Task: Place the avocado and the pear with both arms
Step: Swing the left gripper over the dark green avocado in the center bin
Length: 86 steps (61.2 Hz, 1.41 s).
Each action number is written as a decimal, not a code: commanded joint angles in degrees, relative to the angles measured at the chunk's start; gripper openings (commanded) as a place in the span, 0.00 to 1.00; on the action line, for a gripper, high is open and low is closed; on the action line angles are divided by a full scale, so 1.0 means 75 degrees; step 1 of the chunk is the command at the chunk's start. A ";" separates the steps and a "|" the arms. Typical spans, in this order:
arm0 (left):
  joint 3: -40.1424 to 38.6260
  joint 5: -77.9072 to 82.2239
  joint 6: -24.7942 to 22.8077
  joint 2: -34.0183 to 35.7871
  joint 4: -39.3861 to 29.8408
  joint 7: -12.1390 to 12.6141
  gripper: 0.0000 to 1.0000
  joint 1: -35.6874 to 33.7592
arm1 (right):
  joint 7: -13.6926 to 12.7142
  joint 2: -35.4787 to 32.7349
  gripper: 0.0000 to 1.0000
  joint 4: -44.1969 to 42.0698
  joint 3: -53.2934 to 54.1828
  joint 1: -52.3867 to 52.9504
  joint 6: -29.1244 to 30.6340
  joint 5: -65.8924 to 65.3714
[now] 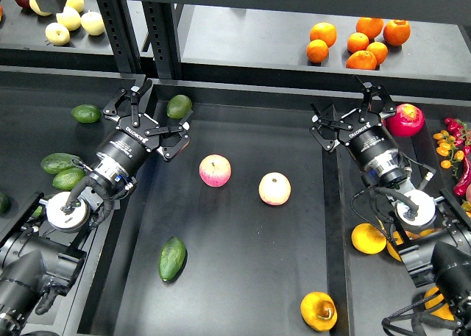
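Observation:
The avocado [173,259], dark green and elongated, lies on the front left of the black central tray [243,277]. The pear [319,311], golden yellow with a brown dimpled end, rests near the tray's front right corner. My left gripper [168,102] hovers over the tray's back left corner, open and holding nothing, far behind the avocado. My right gripper [343,102] hangs over the tray's back right edge, also open and empty, well behind the pear.
Two pink-and-yellow apples [215,170] [274,188] sit mid-tray. A rounder light green avocado [179,106] lies by my left fingertips. More green avocados [62,167] are on the left, oranges [357,42] on the back shelf, a red fruit [405,119] and yellow fruit [368,238] at right.

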 commanded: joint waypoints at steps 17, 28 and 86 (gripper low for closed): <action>0.0006 0.0006 -0.0001 0.0000 -0.0035 0.0000 0.99 -0.0003 | -0.0001 0.0000 1.00 0.0012 0.0011 -0.0003 0.0000 0.0000; 0.0018 0.0006 -0.0001 0.0000 -0.0023 0.0000 1.00 0.0009 | -0.0001 0.0000 1.00 0.0012 0.0011 -0.0003 0.0000 0.0000; 0.5066 0.0006 -0.0001 0.3409 0.0247 0.1472 0.99 -0.2955 | -0.0013 0.0000 1.00 0.0023 0.0058 -0.0038 0.0000 0.0000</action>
